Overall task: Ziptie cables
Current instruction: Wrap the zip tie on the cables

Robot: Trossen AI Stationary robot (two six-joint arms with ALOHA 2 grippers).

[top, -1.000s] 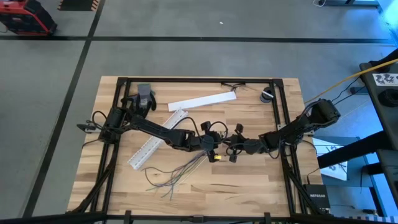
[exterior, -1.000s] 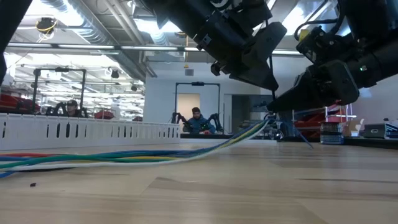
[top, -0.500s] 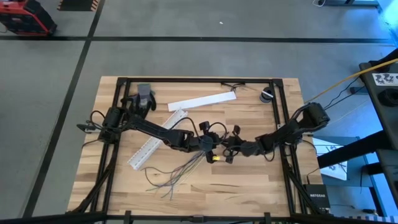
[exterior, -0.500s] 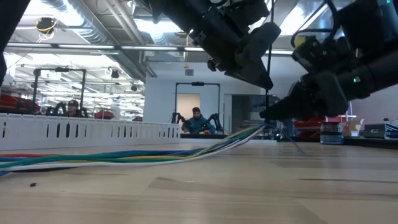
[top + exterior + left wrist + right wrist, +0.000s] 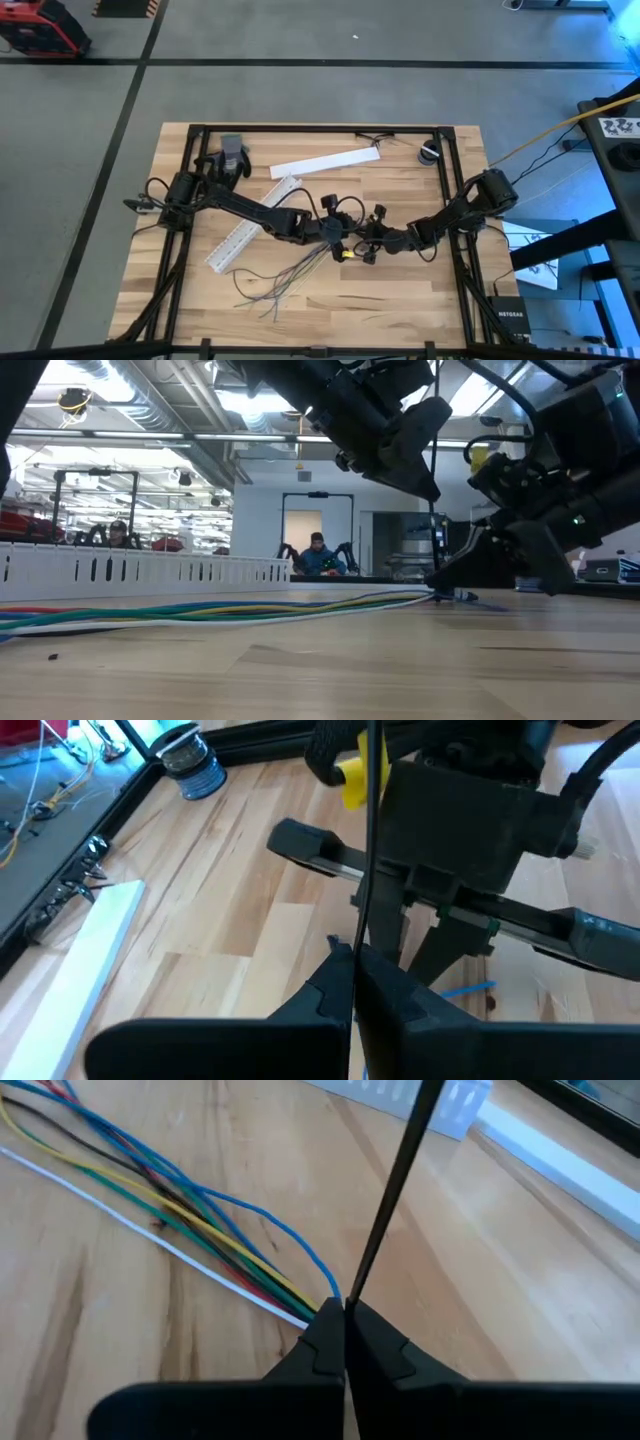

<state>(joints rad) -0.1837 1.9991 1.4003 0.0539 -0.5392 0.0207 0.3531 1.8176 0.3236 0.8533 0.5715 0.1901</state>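
The cables (image 5: 285,278) are thin coloured wires: blue, yellow, green, red and white. They lie fanned out on the table and gather into a bunch at mid-table (image 5: 250,1265). My right gripper (image 5: 343,1316) sits low at the table (image 5: 440,596), shut at the bunch's gathered end. A thin black zip tie strip (image 5: 395,1190) rises from there. My left gripper (image 5: 351,965) hangs above it (image 5: 432,488), shut on that strip. In the high view the two grippers meet at mid-table, left (image 5: 340,241) and right (image 5: 368,244). My left gripper pinches the black zip tie strip (image 5: 366,905) between its two fingertips, slanting down from the table's left. The strip stands upright and runs on past the fingers; its lower part is hidden behind them. My right gripper is shut on the gathered end of the cables (image 5: 312,1306), just where the zip tie strip (image 5: 352,1285) comes up between the fingertips. Its fingers come slanting down from the table's right. The held end is down at the table; the rest lies slack on the wood.
A white slotted channel (image 5: 248,226) and a white strip (image 5: 325,163) lie on the far left half. A grey glove (image 5: 232,156) sits at the far left and a wire spool (image 5: 430,153) at the far right. A black frame (image 5: 320,129) borders the table.
My right gripper has sunk to the table, carrying the gathered end of the cables down; the bunch, lifted at that end before, now lies flat along the wood. My left gripper has stayed up, so more zip tie strip stands between the two.
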